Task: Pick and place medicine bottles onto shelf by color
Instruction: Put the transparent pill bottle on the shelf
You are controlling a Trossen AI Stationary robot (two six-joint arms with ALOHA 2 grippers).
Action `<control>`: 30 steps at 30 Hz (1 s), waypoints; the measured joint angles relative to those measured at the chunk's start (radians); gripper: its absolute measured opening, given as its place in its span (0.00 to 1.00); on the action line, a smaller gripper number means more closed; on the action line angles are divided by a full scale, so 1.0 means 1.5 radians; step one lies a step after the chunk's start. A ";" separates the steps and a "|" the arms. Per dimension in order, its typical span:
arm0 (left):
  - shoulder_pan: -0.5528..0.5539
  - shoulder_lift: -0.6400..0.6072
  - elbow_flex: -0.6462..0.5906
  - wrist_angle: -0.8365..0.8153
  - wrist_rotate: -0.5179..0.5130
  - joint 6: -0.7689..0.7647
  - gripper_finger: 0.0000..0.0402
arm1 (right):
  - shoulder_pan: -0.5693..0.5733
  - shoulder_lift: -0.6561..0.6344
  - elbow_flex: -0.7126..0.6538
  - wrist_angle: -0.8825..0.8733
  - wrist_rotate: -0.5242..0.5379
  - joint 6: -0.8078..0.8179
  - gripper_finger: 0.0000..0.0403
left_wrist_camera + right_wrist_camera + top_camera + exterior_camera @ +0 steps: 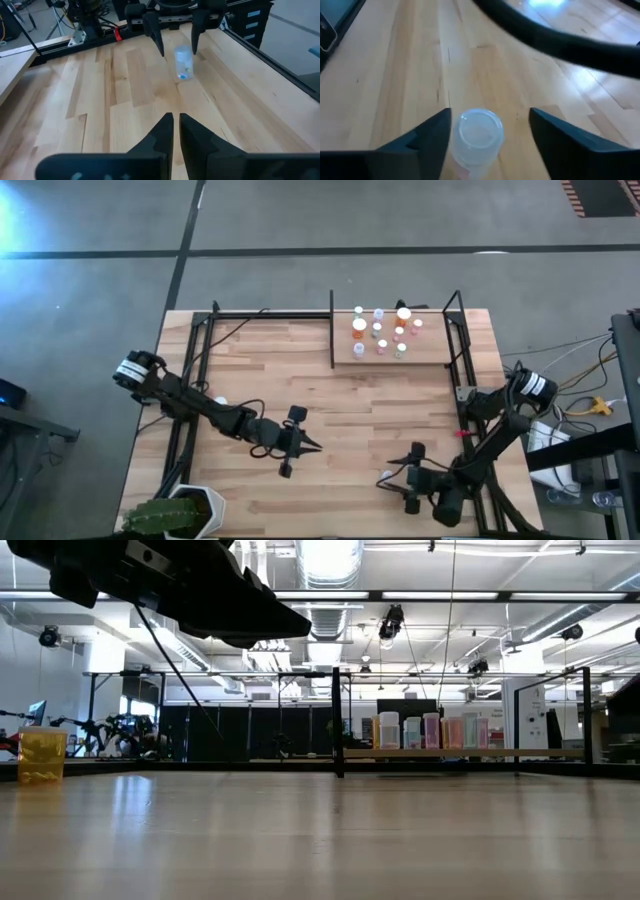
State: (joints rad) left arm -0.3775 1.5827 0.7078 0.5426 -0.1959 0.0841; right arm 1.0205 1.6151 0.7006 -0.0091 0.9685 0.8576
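Your wooden table [300, 380] filled the high view, a light plank top framed by thin black rods. At its far right section sat the shelf [345, 361], a paler board set off by a black upright divider bar [332, 328]. On that board you had a cluster of medicine bottles [381, 332] standing upright with white caps, bodies orange, greenish and clear; from table height they showed as a row of pale, pink and orange bottles [432, 731] behind the front rod.

Your left arm [200, 408] reached from the left edge toward the middle of the table. Your right arm [495, 435] folded in from the right edge toward the near side.

A potted green plant [172, 515] stood at the near left corner in a white pot. In the low view a small yellow container [41, 756] sat at the far left.

Your left gripper [175, 122] hung over bare planks near the table's middle, its fingers pressed together with nothing between them.

Your right gripper [490, 125] was low at the near right, its fingers spread wide on either side of a clear bottle [477, 135]. That bottle stood upright on the table between them; one finger was just beside it, the other clearly apart. The left wrist view showed the same clear bottle [183, 62] standing free between those spread fingers, well apart from the shelf.
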 joint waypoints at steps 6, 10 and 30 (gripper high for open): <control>0.000 0.000 -0.001 -0.001 0.000 0.000 0.03 | -0.001 -0.008 0.000 0.000 -0.015 0.012 0.37; 0.000 0.000 -0.001 -0.001 0.000 0.000 0.03 | -0.002 -0.006 0.000 0.000 -0.010 0.033 0.29; 0.000 0.000 -0.001 0.001 -0.001 0.000 0.03 | -0.002 -0.082 0.033 -0.034 -0.145 0.229 0.71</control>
State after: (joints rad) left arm -0.3771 1.5833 0.7067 0.5444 -0.1967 0.0839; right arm 1.0172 1.4922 0.7494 -0.0596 0.7509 1.2006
